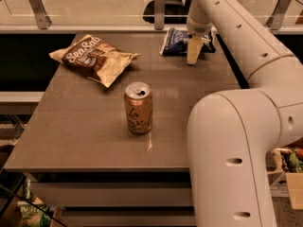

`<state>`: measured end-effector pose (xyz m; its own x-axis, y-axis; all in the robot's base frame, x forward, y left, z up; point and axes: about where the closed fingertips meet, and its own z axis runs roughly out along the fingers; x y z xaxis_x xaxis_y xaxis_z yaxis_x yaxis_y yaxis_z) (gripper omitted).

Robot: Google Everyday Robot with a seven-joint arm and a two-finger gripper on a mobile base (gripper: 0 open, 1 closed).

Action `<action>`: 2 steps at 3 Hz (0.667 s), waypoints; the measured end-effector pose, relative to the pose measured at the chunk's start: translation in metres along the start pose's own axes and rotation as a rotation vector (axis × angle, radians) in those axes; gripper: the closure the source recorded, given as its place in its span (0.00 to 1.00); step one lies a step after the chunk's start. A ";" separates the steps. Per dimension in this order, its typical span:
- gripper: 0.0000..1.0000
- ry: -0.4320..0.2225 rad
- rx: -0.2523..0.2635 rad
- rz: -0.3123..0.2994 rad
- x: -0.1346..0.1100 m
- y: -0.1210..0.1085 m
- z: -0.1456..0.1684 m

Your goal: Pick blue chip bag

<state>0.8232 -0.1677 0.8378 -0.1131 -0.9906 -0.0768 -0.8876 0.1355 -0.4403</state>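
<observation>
The blue chip bag (173, 41) lies at the table's (85, 136) far edge, with the gripper (196, 56) at its right end; whether it is apart or clamped, I cannot tell. The bag looks light, crinkly and slippery, so pinch a crimped edge. The brown bag (92, 58) reads "Sea Salt"; the can's (138, 108) script begins "La"

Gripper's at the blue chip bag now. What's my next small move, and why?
Probably finish closing the gripper on the blue chip bag at this height: it hangs at the bag's right end, near the far edge of the table, and a firm hold isn't visible.
</observation>
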 end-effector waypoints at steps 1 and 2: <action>0.65 0.000 0.000 0.000 0.000 -0.001 -0.001; 0.87 0.001 -0.004 -0.001 -0.001 0.001 0.003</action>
<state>0.8239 -0.1669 0.8353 -0.1123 -0.9908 -0.0758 -0.8895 0.1343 -0.4367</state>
